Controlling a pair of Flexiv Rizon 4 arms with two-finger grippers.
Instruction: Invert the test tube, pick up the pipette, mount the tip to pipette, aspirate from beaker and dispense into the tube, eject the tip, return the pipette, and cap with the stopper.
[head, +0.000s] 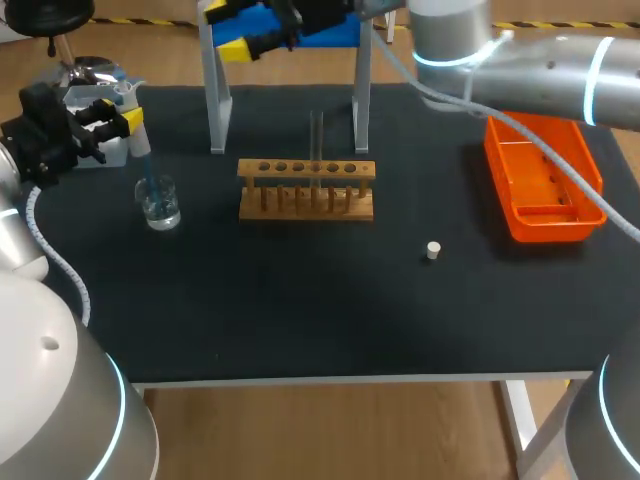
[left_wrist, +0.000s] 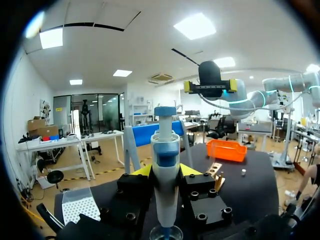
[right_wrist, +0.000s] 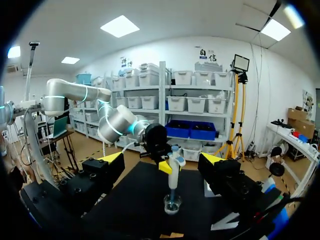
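The left jaws (head: 118, 113) are closed on the pipette (left_wrist: 165, 155), gripping its body from both sides and holding it upright. Its lower end dips into the beaker (head: 160, 205), which stands on the worktop (head: 300, 300) near its left edge. A tip appears to be mounted, though where it joins the pipette is too small to make out. Whether any liquid has been drawn up cannot be told.

Towards the middle, the test tube (head: 317, 140) stands upright in the wooden rack (head: 306, 190), well apart from the beaker and not capped. The stopper (head: 433, 250) lies loose on the worktop to the right of the rack. Beyond it, an orange tray (head: 545, 185) sits near the right edge.

The right jaws (head: 228, 30) are wide apart and hold nothing. They hang high near the stand (head: 215, 90) at the far side.

By my reading, the tube is set upright, the pipette is in hand and the tip is on, so the step in hand is aspirating from the beaker. Left to do are dispensing into the tube, ejecting the tip, returning the pipette and capping with the stopper.
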